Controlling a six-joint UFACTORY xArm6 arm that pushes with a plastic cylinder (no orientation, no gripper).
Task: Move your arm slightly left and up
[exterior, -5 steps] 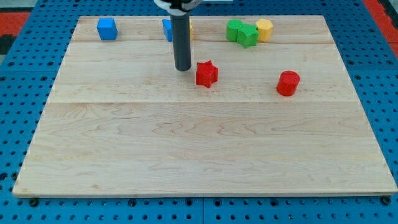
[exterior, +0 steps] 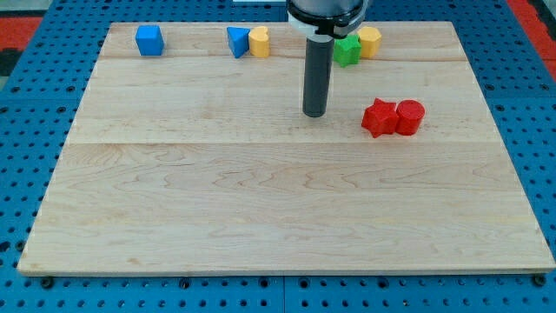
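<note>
Seven blocks in sight: spread over a pale wooden desk [exterior: 261,217], five along the view's top edge, two at mid-right.
Blue cube [exterior: 149,40]: far left of the top row, alone, well apart from the rest.
Blue triangle [exterior: 237,41]: top row, left of centre, touching the left yellow block.
Left yellow block [exterior: 259,42]: pressed against the triangle's right side; exact shape hard to tell.
End effector: a straight dark rod, upright, pinching nothing and holding nothing.
My tip [exterior: 314,114]: down on bare wood near the desk's centre, below the top row, clear of every block; nearest block the red star, off to the view's right.
Green block [exterior: 347,49]: top row, just right of the rod, left part hidden behind it; shape unclear.
Right yellow block [exterior: 370,40]: touching the green block's upper right side.
Red star [exterior: 379,117]: right of my tip, near it but apart, at about the same height in the view.
Red cylinder [exterior: 410,116]: touching the star's right side.
</note>
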